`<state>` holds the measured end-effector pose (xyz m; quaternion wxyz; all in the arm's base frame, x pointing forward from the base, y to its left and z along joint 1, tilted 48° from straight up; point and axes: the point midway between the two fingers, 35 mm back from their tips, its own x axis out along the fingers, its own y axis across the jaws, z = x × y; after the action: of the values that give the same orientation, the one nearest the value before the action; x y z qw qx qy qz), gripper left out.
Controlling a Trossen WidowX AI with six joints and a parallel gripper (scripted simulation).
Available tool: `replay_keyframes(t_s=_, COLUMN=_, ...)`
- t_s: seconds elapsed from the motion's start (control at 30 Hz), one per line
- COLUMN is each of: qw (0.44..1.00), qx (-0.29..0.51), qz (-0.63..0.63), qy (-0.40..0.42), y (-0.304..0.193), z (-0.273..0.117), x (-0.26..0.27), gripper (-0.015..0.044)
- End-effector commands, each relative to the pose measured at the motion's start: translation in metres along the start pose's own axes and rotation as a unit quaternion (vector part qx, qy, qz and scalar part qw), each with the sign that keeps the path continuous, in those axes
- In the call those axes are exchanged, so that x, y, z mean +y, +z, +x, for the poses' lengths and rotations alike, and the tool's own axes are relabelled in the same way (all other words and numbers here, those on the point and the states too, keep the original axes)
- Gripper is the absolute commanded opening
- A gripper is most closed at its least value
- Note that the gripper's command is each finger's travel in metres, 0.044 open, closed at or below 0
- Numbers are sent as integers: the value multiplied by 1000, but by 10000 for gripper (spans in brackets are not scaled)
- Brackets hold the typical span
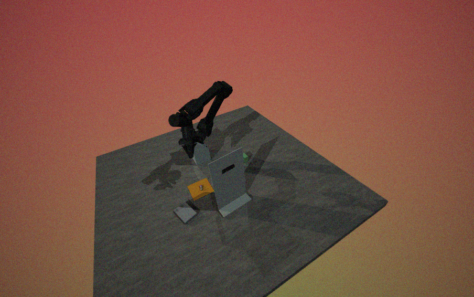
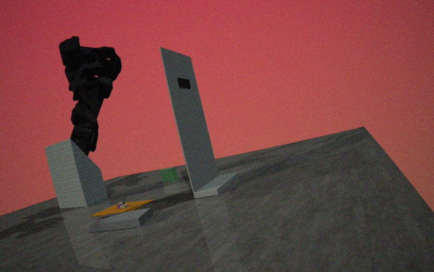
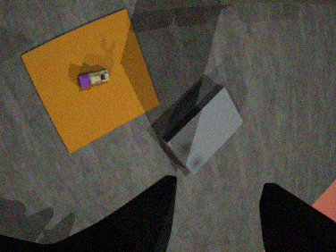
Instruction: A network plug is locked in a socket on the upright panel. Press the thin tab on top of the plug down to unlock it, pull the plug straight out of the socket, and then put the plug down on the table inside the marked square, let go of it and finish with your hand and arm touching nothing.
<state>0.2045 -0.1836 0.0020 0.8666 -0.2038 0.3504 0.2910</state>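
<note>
The plug (image 1: 201, 187) (image 2: 122, 204) (image 3: 95, 75), cream with a purple end, lies on the orange marked square (image 1: 193, 189) (image 2: 140, 204) (image 3: 58, 112), well inside its edges. The upright grey panel (image 1: 227, 185) (image 2: 192, 128) carries a dark socket part (image 1: 228, 169) (image 2: 184, 83) near its top; no plug shows there. My gripper (image 1: 191, 156) (image 2: 89, 152) (image 3: 220, 190) points down, raised above the table and away from the plug. Its fingers are apart with nothing between them in the wrist view. Its tips are partly hidden by a pale block in the exterior view.
The tall pale block (image 1: 201, 154) (image 2: 64, 176) stands close to my gripper; whether they touch cannot be told. A low grey slab (image 1: 185, 214) (image 2: 121, 221) (image 3: 210, 125) lies beside the square. A green block (image 1: 245, 158) (image 2: 168, 174) stands behind the panel.
</note>
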Motion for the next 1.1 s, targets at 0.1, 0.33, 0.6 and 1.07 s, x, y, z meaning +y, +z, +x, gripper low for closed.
replay_keyframes(t_s=0.1, qw=1000, qx=-1, qz=-4, qy=-1, y=2, z=-5, x=-3, gripper=287)
replay_keyframes(t_s=0.33, qw=1000, qx=-1, qz=-4, qy=-1, y=2, z=-5, x=-3, gripper=440)
replay_keyframes(t_s=0.6, qw=1000, qx=-1, qz=-4, qy=-1, y=2, z=-5, x=-3, gripper=440)
replay_keyframes(t_s=1.07, qw=1000, qx=-1, qz=-4, qy=-1, y=2, z=-5, x=-3, gripper=440)
